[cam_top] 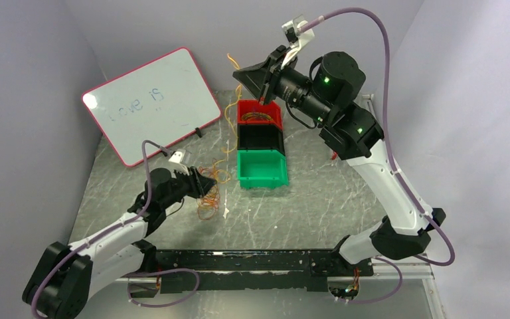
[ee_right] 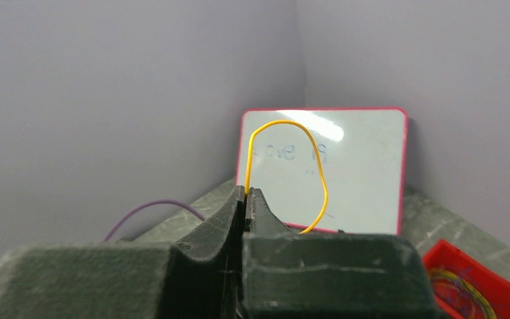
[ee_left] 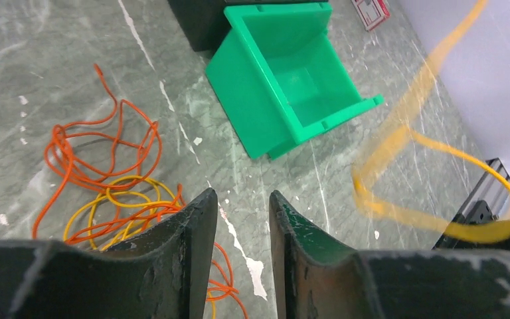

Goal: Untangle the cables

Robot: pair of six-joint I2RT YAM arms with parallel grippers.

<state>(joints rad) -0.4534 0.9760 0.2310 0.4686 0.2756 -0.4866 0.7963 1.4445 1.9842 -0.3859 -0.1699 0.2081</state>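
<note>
The cables are a tangle of thin orange and yellow loops (cam_top: 209, 199) lying on the table left of the green bin; the left wrist view shows the tangle (ee_left: 106, 179) too. My left gripper (cam_top: 202, 183) hovers over its upper edge, open and empty, with orange strands on the table below showing between the fingers (ee_left: 242, 199). My right gripper (cam_top: 240, 74) is raised high at the back, above the red bin. It is shut on one yellow wire (ee_right: 285, 123) that loops out of the fingertips (ee_right: 246, 193). That wire (cam_top: 228, 123) hangs down towards the tangle and is blurred in the left wrist view (ee_left: 431, 193).
Three bins stand in a row mid-table: red (cam_top: 260, 113) at the back holding coiled wires, black (cam_top: 262, 139), and green (cam_top: 262, 169), empty inside (ee_left: 292, 73). A pink-edged whiteboard (cam_top: 149, 103) leans at the back left. A black rail (cam_top: 252, 262) runs along the near edge.
</note>
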